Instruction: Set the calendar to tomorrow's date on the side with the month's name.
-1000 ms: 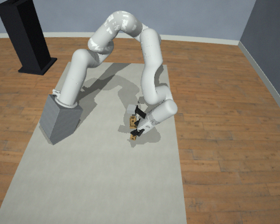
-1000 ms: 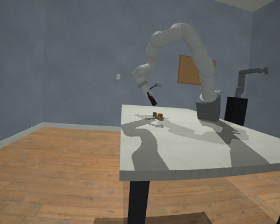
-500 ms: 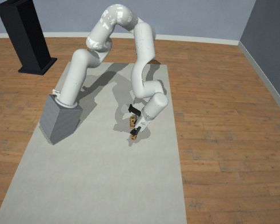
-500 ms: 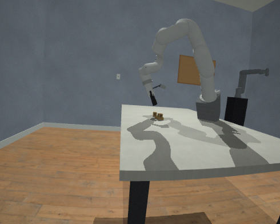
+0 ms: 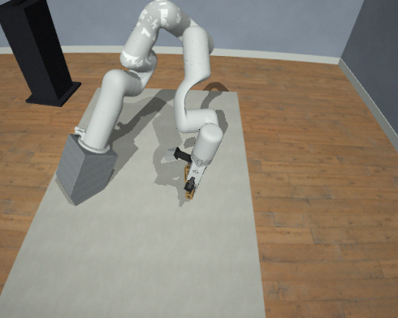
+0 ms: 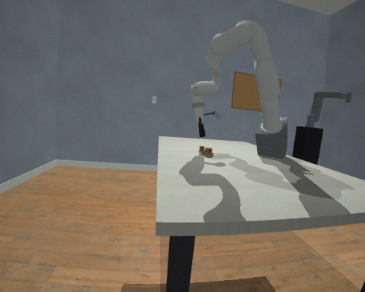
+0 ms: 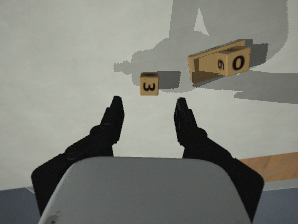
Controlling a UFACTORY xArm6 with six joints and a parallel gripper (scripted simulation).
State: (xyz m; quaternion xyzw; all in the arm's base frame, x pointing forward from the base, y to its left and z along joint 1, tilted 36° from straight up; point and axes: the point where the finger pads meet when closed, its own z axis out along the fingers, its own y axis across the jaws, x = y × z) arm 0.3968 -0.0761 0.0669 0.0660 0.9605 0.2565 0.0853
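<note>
Hand (image 5: 192, 174) (image 6: 202, 136) (image 7: 149, 106) spread, empty, above loose cube (image 5: 189, 195) (image 6: 202, 148) (image 7: 149, 86) near desk's (image 5: 149, 251) (image 6: 249, 201) (image 7: 60, 45) far edge, probably for pinching its sides; other cube (image 6: 208, 150) (image 7: 237, 62) sits in tray (image 5: 186, 174) (image 6: 208, 154) (image 7: 192, 70).

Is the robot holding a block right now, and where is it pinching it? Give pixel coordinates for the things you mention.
No, the gripper (image 5: 189, 172) (image 6: 202, 136) (image 7: 149, 106) holds nothing; its fingers stand apart, with the loose cube (image 7: 149, 85) on the table.
</note>
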